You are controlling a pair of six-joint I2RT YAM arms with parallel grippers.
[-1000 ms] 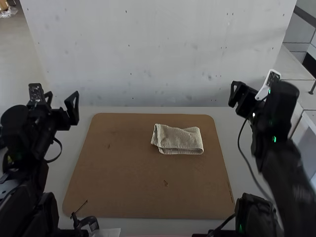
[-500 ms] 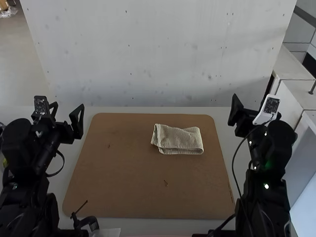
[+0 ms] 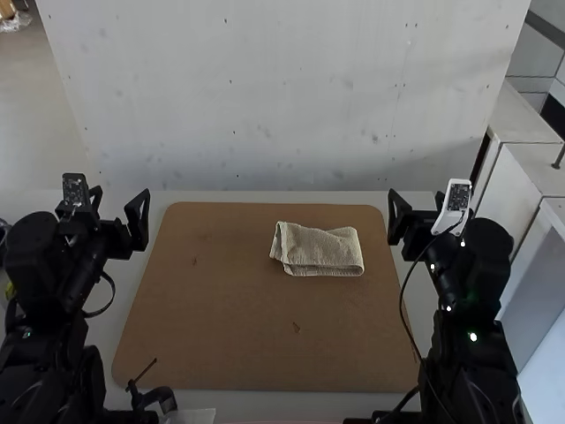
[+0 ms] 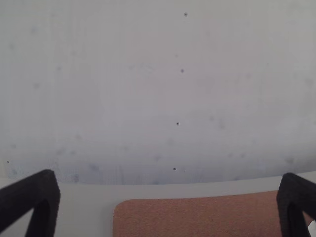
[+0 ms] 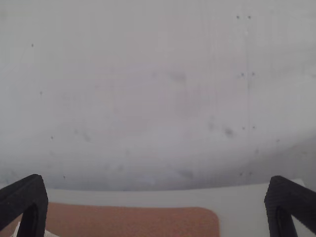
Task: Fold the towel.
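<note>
Towel [image 3: 318, 251] is left unmoved, folded in layers right of centre on the brown board [image 3: 238, 309], while the right gripper [image 3: 418, 200] has been brought inward beside the board's far corner. Both it and the left gripper [image 3: 120, 196] are held empty, fingers spread; folding is judged nearly finished. By the right arm, a loose cable [image 3: 403, 309] could be snagged during any further reach.

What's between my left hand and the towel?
In the high view, a strip of pale table, then a bare stretch of brown board, lie between the left hand and the towel.
</note>
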